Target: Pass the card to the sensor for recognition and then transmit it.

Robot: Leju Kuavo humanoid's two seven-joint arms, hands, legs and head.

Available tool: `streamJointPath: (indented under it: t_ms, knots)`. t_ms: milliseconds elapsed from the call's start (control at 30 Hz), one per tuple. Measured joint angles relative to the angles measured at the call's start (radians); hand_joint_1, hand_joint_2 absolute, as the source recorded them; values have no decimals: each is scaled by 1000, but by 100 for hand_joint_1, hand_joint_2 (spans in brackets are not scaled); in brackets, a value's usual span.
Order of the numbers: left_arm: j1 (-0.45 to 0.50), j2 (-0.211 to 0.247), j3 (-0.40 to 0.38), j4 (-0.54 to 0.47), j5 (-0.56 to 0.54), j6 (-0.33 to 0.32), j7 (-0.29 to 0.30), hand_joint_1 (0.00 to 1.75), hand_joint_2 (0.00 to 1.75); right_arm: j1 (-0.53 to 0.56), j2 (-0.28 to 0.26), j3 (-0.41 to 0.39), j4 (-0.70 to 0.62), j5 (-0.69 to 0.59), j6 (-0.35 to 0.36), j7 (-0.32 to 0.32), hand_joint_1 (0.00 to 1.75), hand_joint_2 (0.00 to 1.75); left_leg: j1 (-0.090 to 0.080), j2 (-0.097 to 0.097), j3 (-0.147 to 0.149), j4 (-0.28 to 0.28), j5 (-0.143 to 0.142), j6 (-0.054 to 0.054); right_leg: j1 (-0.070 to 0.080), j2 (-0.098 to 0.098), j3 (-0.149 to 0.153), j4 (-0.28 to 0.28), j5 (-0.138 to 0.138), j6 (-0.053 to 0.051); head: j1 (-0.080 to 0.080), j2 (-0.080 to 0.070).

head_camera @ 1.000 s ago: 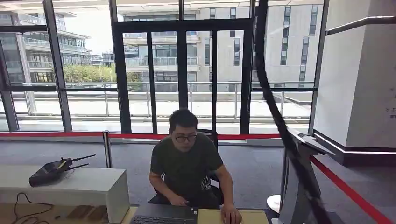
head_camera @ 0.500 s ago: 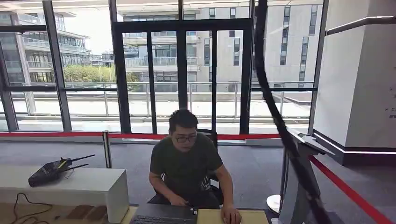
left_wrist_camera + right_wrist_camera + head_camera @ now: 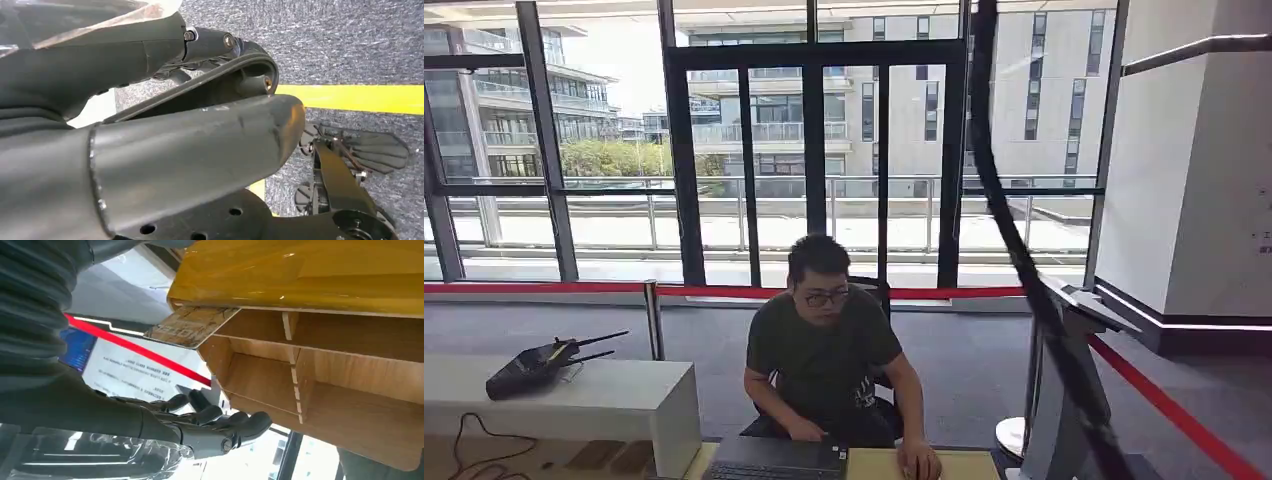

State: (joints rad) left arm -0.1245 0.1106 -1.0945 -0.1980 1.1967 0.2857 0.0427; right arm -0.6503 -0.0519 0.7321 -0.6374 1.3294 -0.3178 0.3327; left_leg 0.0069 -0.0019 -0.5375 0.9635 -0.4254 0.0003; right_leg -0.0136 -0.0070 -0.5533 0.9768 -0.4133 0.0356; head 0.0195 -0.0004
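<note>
My right hand [image 3: 200,422] holds nothing, its fingers [image 3: 250,422] loosely spread; the card [image 3: 192,325] juts from under the yellow tray [image 3: 300,275] atop the wooden shelf [image 3: 325,385], apart from them. I cannot tell how my left hand [image 3: 190,150] stands. A person [image 3: 824,350] sits at twelve o'clock.

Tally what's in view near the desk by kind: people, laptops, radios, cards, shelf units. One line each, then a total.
Person: 1
Laptop: 1
Radio with antennas, on the white counter: 1
Card, sticking out from under the yellow tray: 1
Wooden shelf unit: 1
Total: 5
</note>
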Motion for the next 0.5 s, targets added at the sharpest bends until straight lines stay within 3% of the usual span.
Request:
streamJointPath:
  t_ms: [500]
  knots:
    - [0,-2,1,0,-2,2,4,0,0,-25,8,-1,40,11,-10,3,0,175,0,0,0,0,0,0,0,0,0,0,0,0,0,0]
